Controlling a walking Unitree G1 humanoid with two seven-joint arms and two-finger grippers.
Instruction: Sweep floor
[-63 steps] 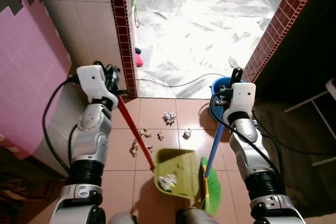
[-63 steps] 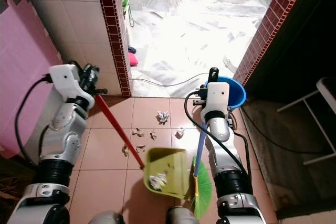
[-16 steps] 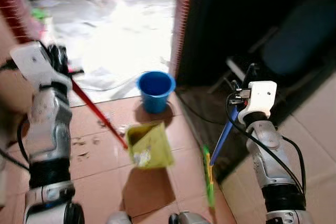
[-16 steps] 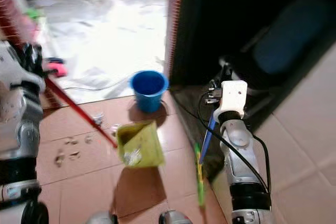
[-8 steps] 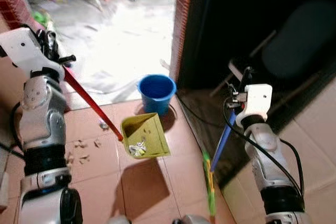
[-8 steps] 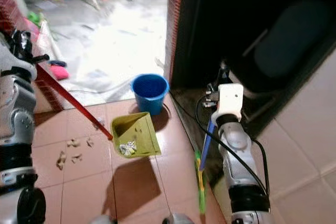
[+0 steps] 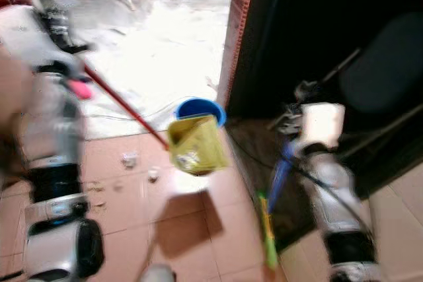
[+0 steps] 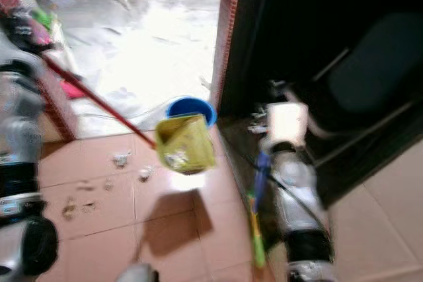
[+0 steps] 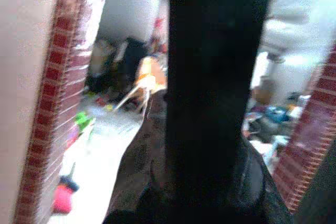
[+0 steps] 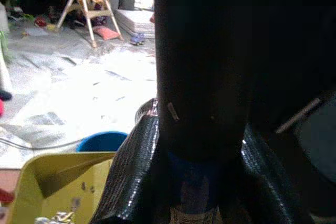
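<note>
dustpan (image 7: 195, 144): yellow-green, raised off floor, tilted, right over/in front of bucket; crumpled paper bits inside
dustpan handle (image 7: 122, 105): red, long, runs up-left to left gripper
left gripper (image 7: 61, 23): raised high at upper left, blurred; fingers closed round the red handle top; in wrist view the handle's black top end blocks middle of frame
bucket (image 8: 192, 108): blue, on floor at doorway edge, beside brick post, partly hidden by dustpan
broom (image 7: 268, 229): blue stick, green bristles down on floor, near dark mat edge, right of dustpan, apart from it
right gripper (image 7: 295, 100): mid right, blurred; fingers pinching the blue stick, seen in wrist view w/ stick between black fingers (image 10: 199, 66)
paper scraps (image 7: 129, 159): few small bits on red tile floor (image 7: 198, 229), left of dustpan shadow
bg: bright marble floor past doorway, brick post (image 7: 239, 18), wooden chair (image 10: 89, 3) far back, dark chair on right
img quality: heavy motion blur in head views
</note>
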